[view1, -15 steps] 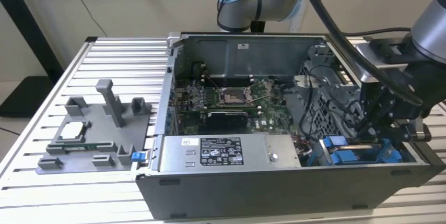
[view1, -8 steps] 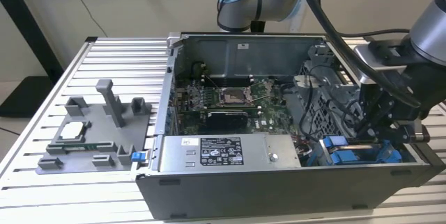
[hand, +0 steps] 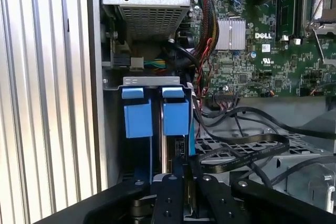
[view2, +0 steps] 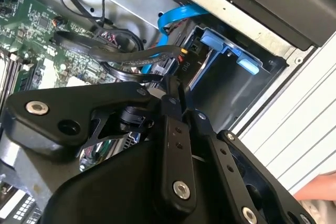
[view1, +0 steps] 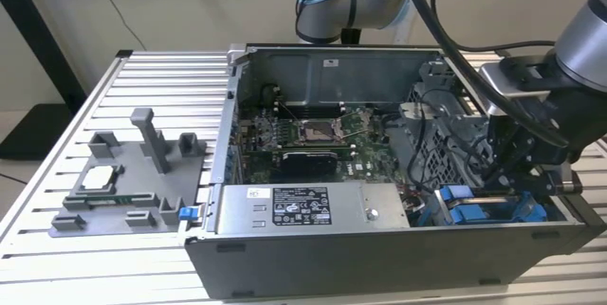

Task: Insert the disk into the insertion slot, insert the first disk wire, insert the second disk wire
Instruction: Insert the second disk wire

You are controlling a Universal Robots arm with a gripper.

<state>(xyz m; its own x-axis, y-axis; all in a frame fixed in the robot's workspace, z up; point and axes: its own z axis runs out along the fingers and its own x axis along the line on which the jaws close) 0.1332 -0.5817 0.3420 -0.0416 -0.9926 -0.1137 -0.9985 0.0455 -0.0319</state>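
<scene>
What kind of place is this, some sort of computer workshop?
Probably a robotics lab bench set up for computer assembly: an open computer case lies on a slatted metal table, a grey parts fixture beside it, and the gripper reaches into its blue drive carriers.

White logo lettering on the motherboard (hand: 247,56), printed label (view1: 301,205) on the power supply box (view1: 384,211), print too small to read
</scene>
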